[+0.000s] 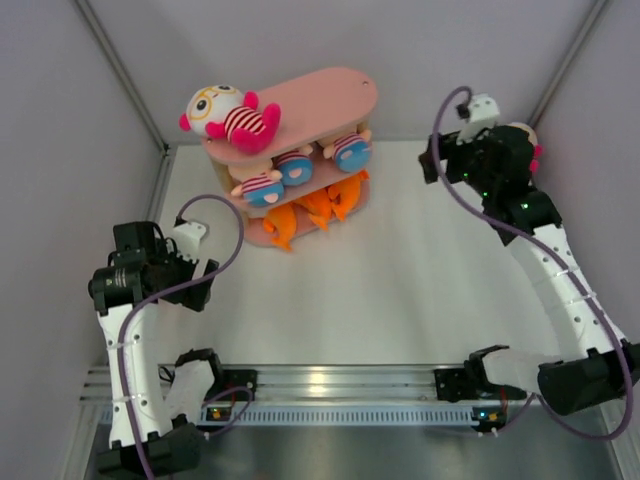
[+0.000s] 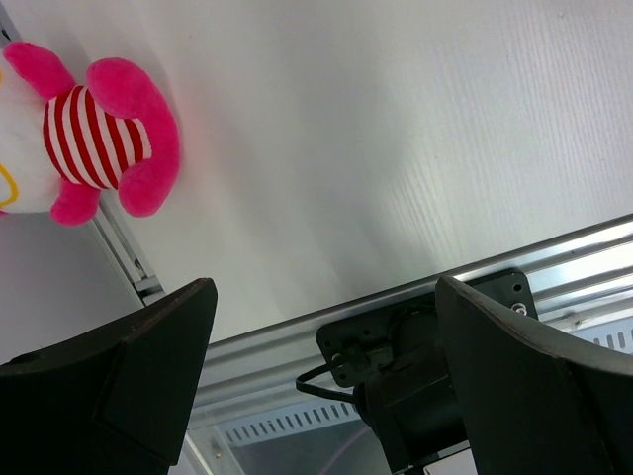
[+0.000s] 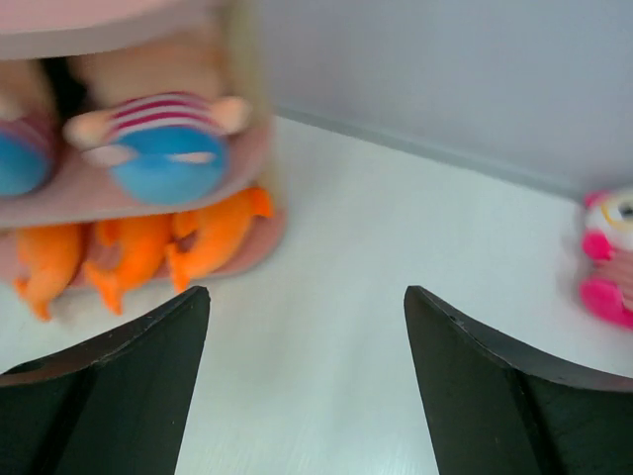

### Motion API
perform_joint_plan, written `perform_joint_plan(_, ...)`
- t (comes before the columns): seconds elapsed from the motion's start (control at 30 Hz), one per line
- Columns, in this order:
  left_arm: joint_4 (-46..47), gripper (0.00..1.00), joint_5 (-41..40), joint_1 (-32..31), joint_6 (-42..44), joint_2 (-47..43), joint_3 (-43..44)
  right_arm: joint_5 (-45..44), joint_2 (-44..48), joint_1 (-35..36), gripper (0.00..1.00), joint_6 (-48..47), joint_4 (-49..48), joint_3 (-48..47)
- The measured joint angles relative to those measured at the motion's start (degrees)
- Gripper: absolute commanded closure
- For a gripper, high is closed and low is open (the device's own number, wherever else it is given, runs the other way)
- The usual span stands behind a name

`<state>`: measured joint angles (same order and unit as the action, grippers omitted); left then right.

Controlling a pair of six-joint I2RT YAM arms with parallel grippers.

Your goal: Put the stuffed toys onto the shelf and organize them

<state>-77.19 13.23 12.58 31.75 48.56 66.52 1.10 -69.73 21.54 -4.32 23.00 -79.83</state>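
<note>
The pink shelf (image 1: 330,95) stands at the back left of the table. A white-headed doll with yellow glasses (image 1: 225,118) lies on its top board. Peach-headed dolls with blue bottoms (image 1: 297,168) fill the middle board, and one shows in the right wrist view (image 3: 163,148). Orange sharks (image 1: 312,210) lie on the bottom board and also show in the right wrist view (image 3: 198,237). A second white-headed doll (image 1: 528,140) lies on the table at the back right, partly hidden by the right arm; it also shows in the right wrist view (image 3: 608,259). My left gripper (image 1: 200,283) (image 2: 324,287) is open and empty. My right gripper (image 1: 432,160) (image 3: 305,293) is open and empty, right of the shelf.
Grey walls close the table at the back and sides. A metal rail (image 1: 330,385) with the arm bases runs along the near edge. The left arm base mount (image 2: 415,346) shows between my left fingers.
</note>
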Motion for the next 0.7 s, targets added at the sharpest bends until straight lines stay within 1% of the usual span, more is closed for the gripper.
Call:
perform_joint_plan(0.07,0.0,0.02,-0.1,0.0,-0.1,0.3,0.0,2.7,0.1,-11.2,0.21,6.9,-2.4,4.1)
perform_joint_plan(0.13,0.0,0.02,-0.5,0.0,-0.2,0.6,0.0,4.4,-3.0,-20.4,0.24,13.4,-4.6,6.2)
perform_joint_plan(0.2,0.0,0.03,-1.2,0.0,-0.4,1.0,0.0,5.7,-8.6,-28.3,0.27,19.5,-7.4,6.1)
perform_joint_plan(0.3,0.2,0.03,-3.0,0.0,-1.2,1.7,-0.6,5.5,-19.6,-36.0,0.26,27.0,-10.6,3.5)
perform_joint_plan(0.37,0.7,0.03,-4.7,0.0,-2.1,1.9,-1.2,3.6,-26.9,-39.3,0.26,30.7,-11.6,1.8)
perform_joint_plan(0.43,1.1,0.04,-6.1,0.0,-2.8,1.9,-1.5,1.7,-32.9,-40.8,0.25,33.0,-11.9,-0.7)
perform_joint_plan(0.6,2.6,0.05,-7.3,0.0,-4.4,2.3,-1.7,-0.9,-46.1,-42.3,0.25,35.0,-14.1,-10.8)
perform_joint_plan(0.7,2.8,0.05,-8.3,0.3,-4.9,3.3,-1.7,-1.9,-51.6,-42.4,0.25,36.3,-15.4,-16.9)
